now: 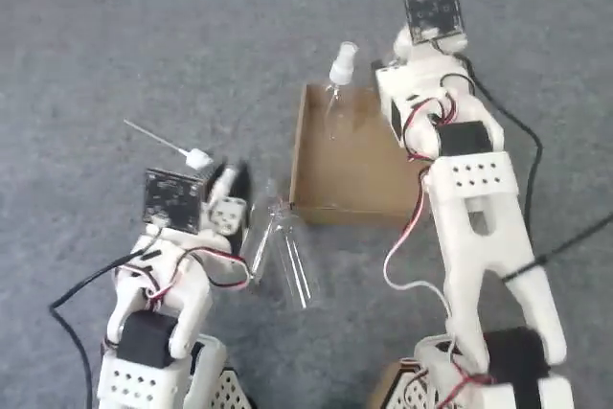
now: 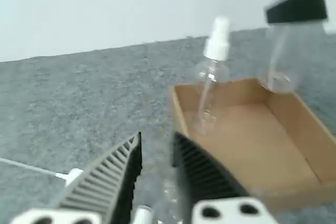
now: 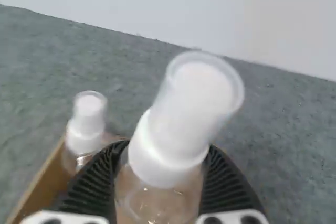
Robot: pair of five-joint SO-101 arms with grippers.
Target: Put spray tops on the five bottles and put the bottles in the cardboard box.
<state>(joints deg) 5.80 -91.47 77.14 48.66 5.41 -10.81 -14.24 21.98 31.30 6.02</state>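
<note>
Our left pincer [image 2: 156,139] has its two ribbed jaws narrowly parted. The grey carpet [image 2: 79,93] shows through the gap, and we see nothing pinched between the tips. Just left of it lies a loose spray top [image 1: 198,158], its thin tube [image 1: 153,137] running off to the far left. Just right of it, clear bottles [image 1: 285,258] lie on their sides, without tops as far as we can tell, beside the near left corner of the cardboard box [image 1: 356,200].

We judge the danger on this side to be simple. The bottles are round and light, so a jaw that nudges one instead of closing squarely on it will roll it away. The long tube could also bend or miss the neck if the top is lifted askew.

Farther right, one capped bottle [image 1: 339,79] stands upright in the far left corner of the box. Our right pincer [image 3: 157,192] is pressed onto a second capped bottle [image 3: 176,124], clamping it just below its white top at the far right of the box. We cannot tell whether its base rests on the box floor. Let go too high or tilted, this tall, narrow bottle could topple — and it could take its standing neighbour down too.
</note>
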